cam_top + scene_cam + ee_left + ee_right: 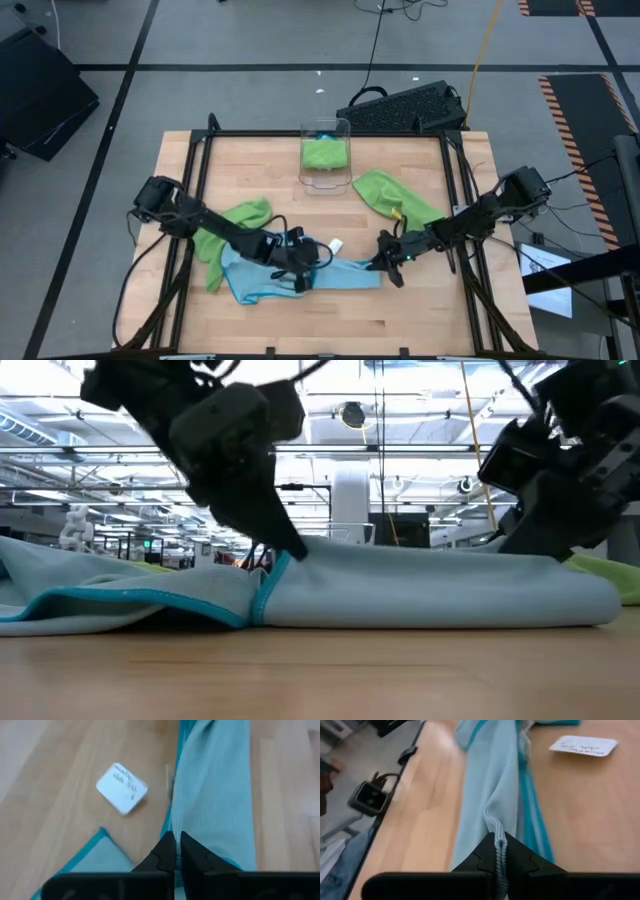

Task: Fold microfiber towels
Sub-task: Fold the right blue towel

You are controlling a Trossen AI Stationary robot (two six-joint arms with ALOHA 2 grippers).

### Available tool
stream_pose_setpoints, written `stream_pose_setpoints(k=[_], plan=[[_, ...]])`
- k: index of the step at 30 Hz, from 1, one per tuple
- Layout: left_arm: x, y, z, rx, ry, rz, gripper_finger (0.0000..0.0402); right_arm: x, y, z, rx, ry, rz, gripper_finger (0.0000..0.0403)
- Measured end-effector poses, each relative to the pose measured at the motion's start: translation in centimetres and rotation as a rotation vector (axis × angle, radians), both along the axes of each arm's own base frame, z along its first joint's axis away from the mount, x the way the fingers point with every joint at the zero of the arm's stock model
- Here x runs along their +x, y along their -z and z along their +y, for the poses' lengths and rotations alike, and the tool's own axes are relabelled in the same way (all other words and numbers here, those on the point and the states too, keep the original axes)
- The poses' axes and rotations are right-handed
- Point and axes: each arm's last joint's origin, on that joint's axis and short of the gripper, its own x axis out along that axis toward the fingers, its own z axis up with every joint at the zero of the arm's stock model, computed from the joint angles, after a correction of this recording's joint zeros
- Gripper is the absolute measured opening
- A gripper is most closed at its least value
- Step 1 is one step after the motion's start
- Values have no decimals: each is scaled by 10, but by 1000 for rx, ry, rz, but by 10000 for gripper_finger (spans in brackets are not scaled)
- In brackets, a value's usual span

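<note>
A light blue microfiber towel point(300, 276) with a teal hem lies in a long, bunched strip on the wooden table, near its front edge. My left gripper point(176, 846) is shut on it around its middle, and my right gripper point(500, 844) is shut on its right end. One lime green towel point(238, 222) lies crumpled under my left arm, and another point(395, 195) lies at the back right. A third green towel point(325, 153) sits in the clear bin. My left gripper pinches the blue towel's teal-hemmed edge point(173, 822) between its two fingertips, slanting down from the table's left. The towel rests on the table there, with more cloth trailing off to the left point(110, 605). My right gripper pinches a gathered fold of several layers point(496, 826) at the towel's right end. Its fingers come slanting down from the table's right, along the strip. The towel lies on the table and runs fairly straight toward the other gripper.
A small white card point(335, 245) lies on the wood just behind the blue towel. The clear plastic bin point(326, 128) stands at the middle of the far edge. A black frame point(450, 160) runs round the table, and a large black case or bag lies beyond it.
</note>
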Motion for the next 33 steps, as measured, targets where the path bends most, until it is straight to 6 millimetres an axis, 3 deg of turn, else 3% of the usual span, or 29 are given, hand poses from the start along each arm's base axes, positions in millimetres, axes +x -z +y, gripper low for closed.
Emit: stream_pose_setpoints(k=[12,24,29,33], plan=[[-12,7,-17,-51,20,24,11,3,-3,-3,42,93,-23,11],[-11,7,-12,-15,-25,8,21,2,1,-7,-24,180,0,15],[-12,8,-12,-2,-43,15,26,1,3,-9,-62,230,11,53],[-12,9,-11,5,-69,16,65,1,2,-10,-81,269,1,103]])
